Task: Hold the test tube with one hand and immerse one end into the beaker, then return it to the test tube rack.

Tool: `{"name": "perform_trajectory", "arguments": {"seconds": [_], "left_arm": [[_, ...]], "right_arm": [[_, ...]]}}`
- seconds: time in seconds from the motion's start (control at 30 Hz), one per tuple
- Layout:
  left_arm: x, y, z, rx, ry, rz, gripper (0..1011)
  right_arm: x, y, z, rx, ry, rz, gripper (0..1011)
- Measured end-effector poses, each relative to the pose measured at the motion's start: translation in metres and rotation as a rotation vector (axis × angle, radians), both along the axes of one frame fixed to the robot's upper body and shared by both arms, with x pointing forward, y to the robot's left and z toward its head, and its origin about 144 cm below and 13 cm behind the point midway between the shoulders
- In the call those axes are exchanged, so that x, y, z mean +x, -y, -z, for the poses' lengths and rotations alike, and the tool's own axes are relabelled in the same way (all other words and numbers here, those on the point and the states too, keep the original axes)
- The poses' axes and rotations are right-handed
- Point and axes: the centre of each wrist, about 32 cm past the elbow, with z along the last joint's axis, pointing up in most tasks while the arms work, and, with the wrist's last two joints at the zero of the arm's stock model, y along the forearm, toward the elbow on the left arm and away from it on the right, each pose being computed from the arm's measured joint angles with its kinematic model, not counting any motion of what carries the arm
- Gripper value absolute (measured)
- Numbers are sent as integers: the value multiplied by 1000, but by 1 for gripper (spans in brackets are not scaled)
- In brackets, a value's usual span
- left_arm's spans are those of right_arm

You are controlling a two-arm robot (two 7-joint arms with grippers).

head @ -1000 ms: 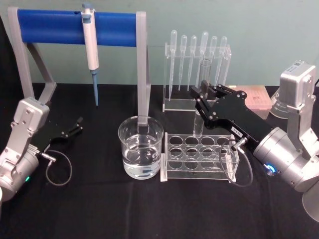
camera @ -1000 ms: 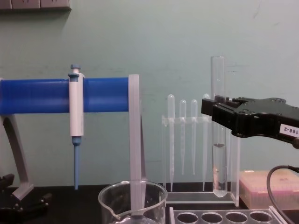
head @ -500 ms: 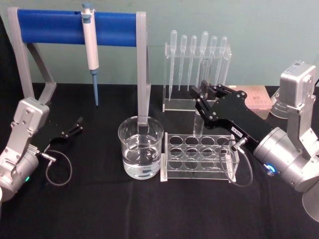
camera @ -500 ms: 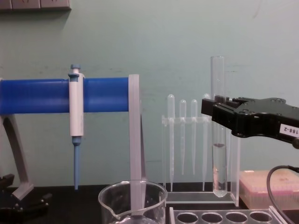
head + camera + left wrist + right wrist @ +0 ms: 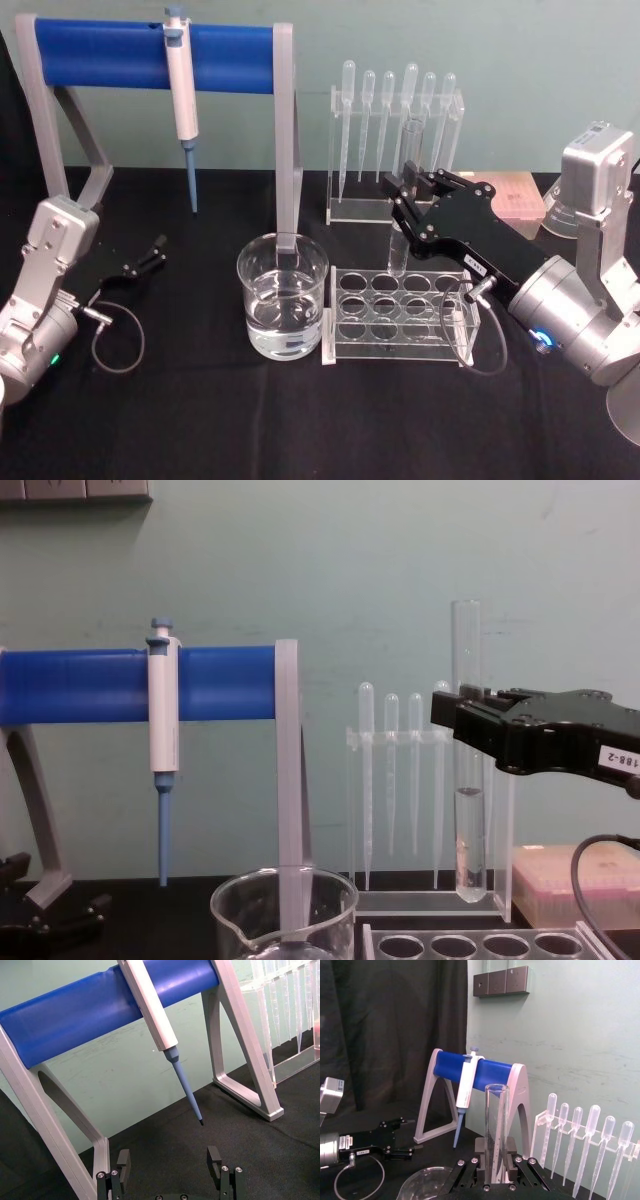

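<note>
Gripping the tube (image 5: 468, 820) upright, my right gripper (image 5: 458, 716) was clenched on it above the rack (image 5: 330, 342), with the beaker (image 5: 283, 300) just left. I judged the dip was next: shift left, lower straight. My left gripper (image 5: 169, 1158) lay parked, fingers released.

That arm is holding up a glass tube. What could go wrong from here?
1. The right gripper pinches the test tube only at mid-length; it could slip or tilt, spilling the liquid in its bottom.
2. Its tip hangs low over the rack, so moving sideways toward the beaker might knock glass against its rim.
</note>
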Motion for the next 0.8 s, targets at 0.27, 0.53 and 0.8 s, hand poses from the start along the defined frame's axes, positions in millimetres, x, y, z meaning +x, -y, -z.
{"name": "perform_trajectory", "arguments": {"seconds": [0.27, 0.53, 0.8], "left_arm": [[0, 0, 0, 0, 0, 0, 1000], [0, 0, 0, 0, 0, 0, 1000], [0, 0, 0, 0, 0, 0, 1000]], "right_arm": [[0, 0, 0, 0, 0, 0, 233], [0, 0, 0, 0, 0, 0, 233], [0, 0, 0, 0, 0, 0, 233]]}}
